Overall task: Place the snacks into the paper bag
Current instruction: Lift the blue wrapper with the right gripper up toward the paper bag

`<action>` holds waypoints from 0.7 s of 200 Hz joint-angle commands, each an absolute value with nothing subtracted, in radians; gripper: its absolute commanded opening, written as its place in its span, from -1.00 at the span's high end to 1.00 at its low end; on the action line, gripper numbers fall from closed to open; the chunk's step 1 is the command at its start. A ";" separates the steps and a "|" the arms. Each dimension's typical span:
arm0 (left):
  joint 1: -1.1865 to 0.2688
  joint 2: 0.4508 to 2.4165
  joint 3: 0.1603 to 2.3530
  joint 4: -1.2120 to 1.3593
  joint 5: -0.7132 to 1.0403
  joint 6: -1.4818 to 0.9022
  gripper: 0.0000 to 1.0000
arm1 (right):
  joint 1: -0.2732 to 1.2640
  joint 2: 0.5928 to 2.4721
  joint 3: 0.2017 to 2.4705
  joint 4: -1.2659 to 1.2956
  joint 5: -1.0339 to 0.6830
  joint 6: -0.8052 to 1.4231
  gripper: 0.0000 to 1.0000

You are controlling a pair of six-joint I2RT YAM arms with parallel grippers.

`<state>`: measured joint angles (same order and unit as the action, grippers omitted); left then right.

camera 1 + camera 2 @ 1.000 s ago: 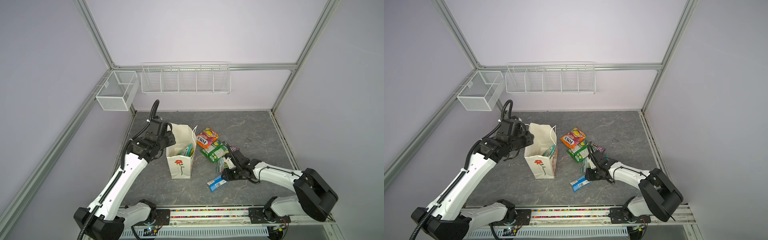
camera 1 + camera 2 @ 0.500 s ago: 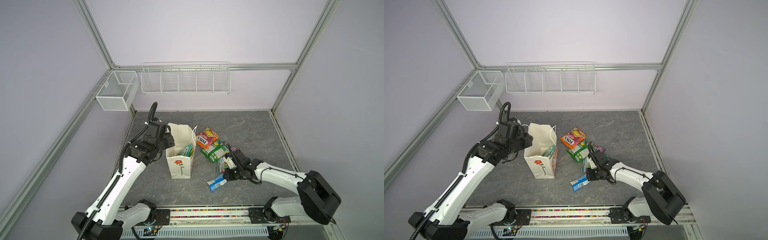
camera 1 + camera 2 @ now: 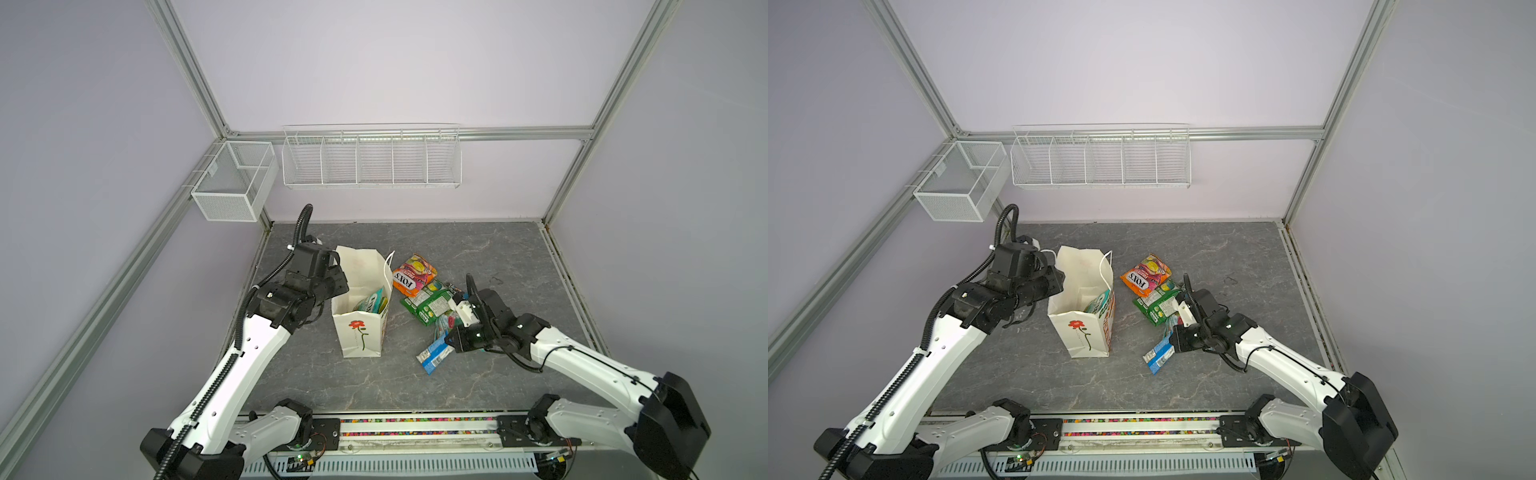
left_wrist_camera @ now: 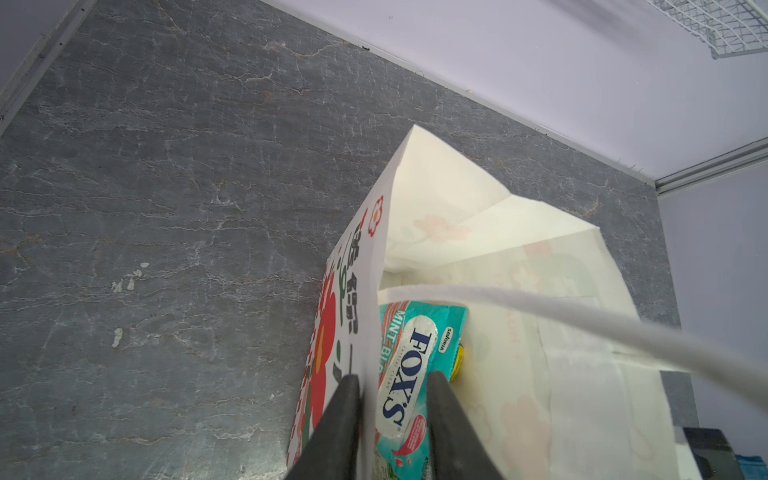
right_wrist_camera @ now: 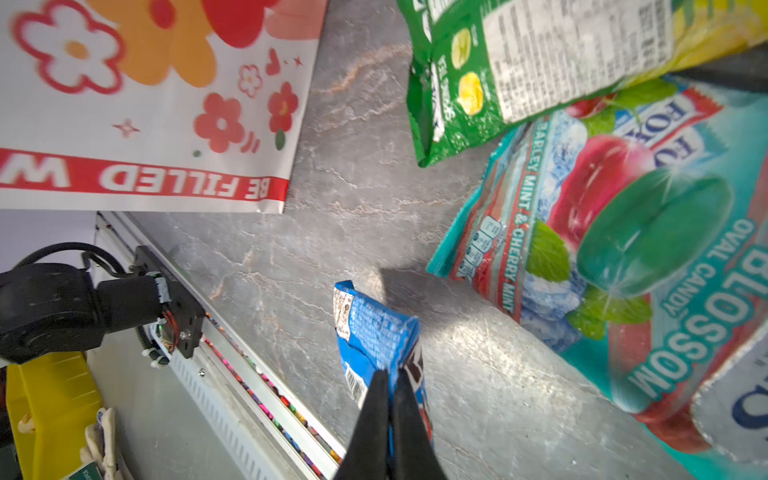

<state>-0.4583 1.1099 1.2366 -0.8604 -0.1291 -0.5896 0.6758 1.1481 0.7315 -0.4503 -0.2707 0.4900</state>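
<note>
While pinching one end of a crinkled blue foil bar wrapper (image 5: 374, 332) in the right gripper (image 5: 388, 384), clamped tight, reaches low over a grey stone-patterned tabletop (image 3: 490, 253). Straddles the rim of an upright tall white flower-printed paper bag (image 3: 359, 338) with the left gripper (image 4: 392, 377), spread apart. Shows a teal FOX'S packet (image 4: 415, 345) inside the bag. Shows an orange FOX'S packet (image 3: 414, 276), a green packet (image 3: 428, 305) and a second teal packet (image 5: 623, 249) lying beside it.

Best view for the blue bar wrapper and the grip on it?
Right wrist view: the blue bar wrapper sits close and sharp, with the right gripper shut on its end. Both top views show the wrapper small, one end under the gripper. The left wrist view looks into the paper bag.
</note>
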 commanded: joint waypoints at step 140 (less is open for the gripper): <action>-0.454 1.086 1.231 -0.869 -0.147 -0.587 0.55 | 0.674 1.065 1.133 -0.659 -0.257 0.412 0.87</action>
